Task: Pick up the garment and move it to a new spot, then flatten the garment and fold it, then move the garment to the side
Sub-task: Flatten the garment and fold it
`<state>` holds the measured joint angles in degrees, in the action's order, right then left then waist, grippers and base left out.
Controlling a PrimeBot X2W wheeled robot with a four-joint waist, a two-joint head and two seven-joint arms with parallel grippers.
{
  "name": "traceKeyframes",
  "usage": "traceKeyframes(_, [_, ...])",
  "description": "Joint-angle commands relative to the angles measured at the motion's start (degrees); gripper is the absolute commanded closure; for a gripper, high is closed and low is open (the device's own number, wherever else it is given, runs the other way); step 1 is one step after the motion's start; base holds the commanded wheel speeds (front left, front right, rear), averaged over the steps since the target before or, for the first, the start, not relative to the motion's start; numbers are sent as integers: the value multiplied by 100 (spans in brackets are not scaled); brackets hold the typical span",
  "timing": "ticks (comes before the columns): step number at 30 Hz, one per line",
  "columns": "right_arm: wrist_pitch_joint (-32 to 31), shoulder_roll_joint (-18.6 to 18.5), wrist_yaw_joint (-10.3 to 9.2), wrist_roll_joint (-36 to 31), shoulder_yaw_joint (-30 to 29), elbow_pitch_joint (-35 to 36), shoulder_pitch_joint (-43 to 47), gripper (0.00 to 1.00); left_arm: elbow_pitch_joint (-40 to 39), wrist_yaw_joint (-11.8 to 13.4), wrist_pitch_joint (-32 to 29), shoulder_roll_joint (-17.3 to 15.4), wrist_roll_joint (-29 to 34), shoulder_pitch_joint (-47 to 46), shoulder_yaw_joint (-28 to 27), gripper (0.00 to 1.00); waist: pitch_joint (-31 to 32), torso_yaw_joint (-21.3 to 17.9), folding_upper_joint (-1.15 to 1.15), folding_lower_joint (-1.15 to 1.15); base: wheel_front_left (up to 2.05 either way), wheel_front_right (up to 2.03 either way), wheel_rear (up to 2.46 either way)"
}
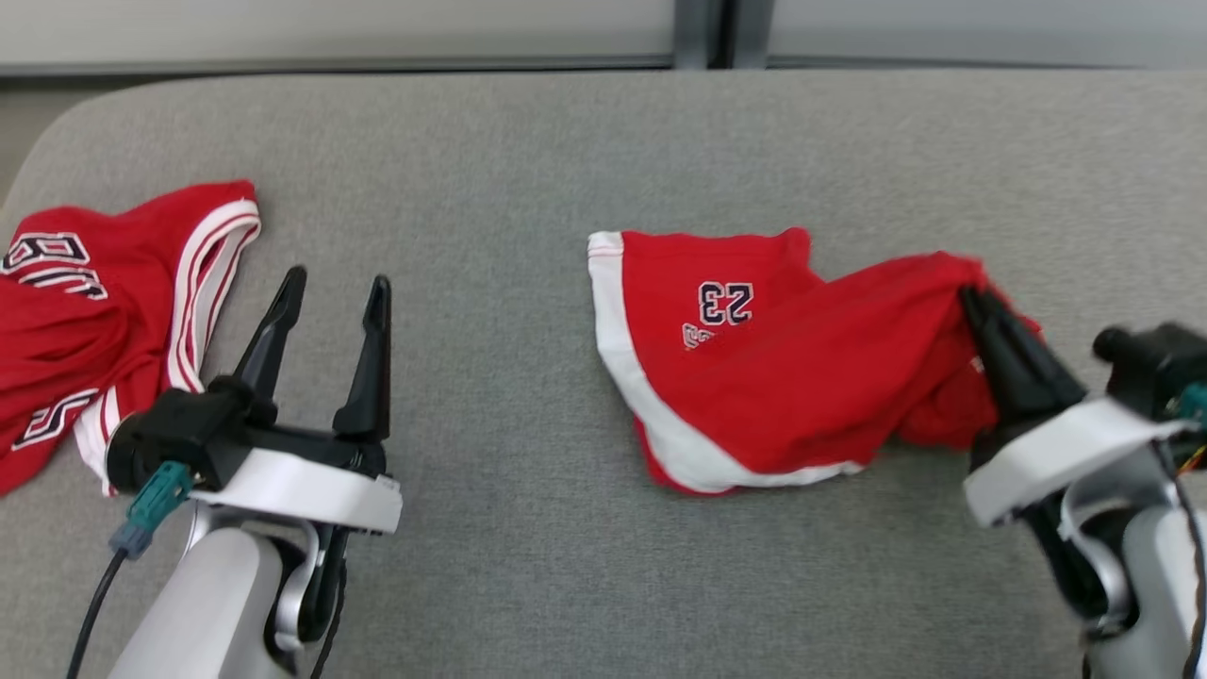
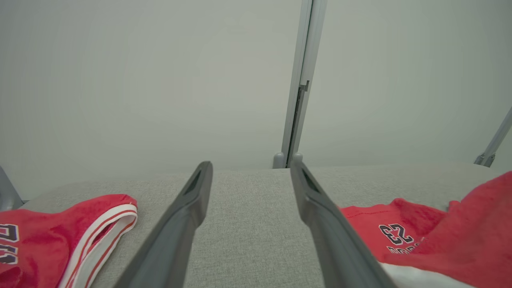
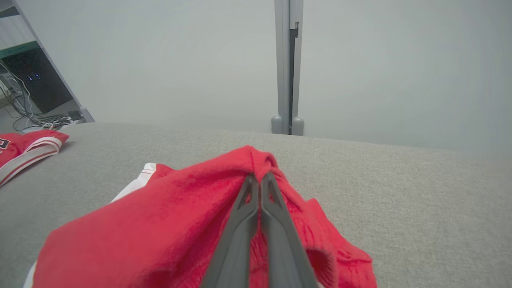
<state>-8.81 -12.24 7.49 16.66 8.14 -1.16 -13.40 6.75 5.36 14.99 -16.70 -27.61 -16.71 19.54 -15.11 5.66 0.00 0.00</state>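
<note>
The garment (image 1: pixel 773 368) is a pair of red shorts with white trim and the number 23, lying crumpled right of centre on the grey padded table (image 1: pixel 528 170). My right gripper (image 1: pixel 971 300) is shut on a raised fold at the garment's right end; in the right wrist view the fingers (image 3: pixel 258 182) pinch red cloth (image 3: pixel 160 224) that peaks just past their tips. My left gripper (image 1: pixel 335 288) hovers open over bare table at the lower left, holding nothing. The left wrist view shows its fingers (image 2: pixel 250 170) spread wide, with the garment (image 2: pixel 420 232) off to the right.
A second red jersey piece (image 1: pixel 94 311) with white stripes and dark lettering lies bunched at the table's left edge, close to my left gripper; it also appears in the left wrist view (image 2: pixel 60 236). A pale wall with a grey post (image 1: pixel 702 33) stands behind the table.
</note>
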Motion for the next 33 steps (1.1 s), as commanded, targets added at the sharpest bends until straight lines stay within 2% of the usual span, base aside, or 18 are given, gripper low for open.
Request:
traceKeyframes(1, [-32, -57, 0, -24, -44, -26, -130, 100, -15, -40, 26, 22, 37, -112, -15, 0, -288, 233, 0, 0, 0, 0, 0])
traceKeyframes(5, [-141, -279, 0, 52, -216, -389, -831, 100, 22, -169, 26, 265, 157, -379, -60, 0, -658, 424, 0, 0, 0, 0, 0])
traceKeyframes(10, [-37, -560, -1, 171, 9, -1182, -1586, 100, 126, -344, 27, 474, 325, -553, -179, 0, -901, 478, 0, 0, 0, 0, 0])
traceKeyframes(11, [82, -529, -3, 279, 50, -1323, -1687, 65, 156, -385, 26, 517, 369, -571, -194, 0, -913, 480, 0, 0, 0, 0, 0])
traceKeyframes(12, [170, -507, 0, 324, 112, -1464, -1787, 49, 175, -402, 27, 549, 403, -585, -223, 0, -919, 474, 0, 0, 0, 0, 0])
traceKeyframes(13, [256, -519, 1, 313, 175, -1608, -1853, 0, 198, -430, 27, 565, 438, -591, -259, 0, -915, 456, 0, 0, 0, 0, 0])
traceKeyframes(17, [756, -442, 0, 450, 308, -1930, -1895, 0, 275, -496, 26, 629, 571, -525, -384, 0, -814, 341, 0, 0, 0, 0, 0])
traceKeyframes(20, [1136, -375, 0, 503, 401, -1859, -1713, 0, 310, -510, 26, 644, 621, -391, -500, 0, -683, 221, 0, 0, 0, 0, 0])
traceKeyframes(27, [1721, -314, 0, 314, 262, -1176, -1070, 0, 362, -502, 27, 612, 752, -149, -711, 0, -353, -32, 0, 0, 0, 0, 0])
traceKeyframes(33, [1604, -93, 0, 86, 31, -465, -84, 0, 402, -432, 26, 523, 834, 236, -830, 0, 55, -258, 0, 0, 0, 0, 0])
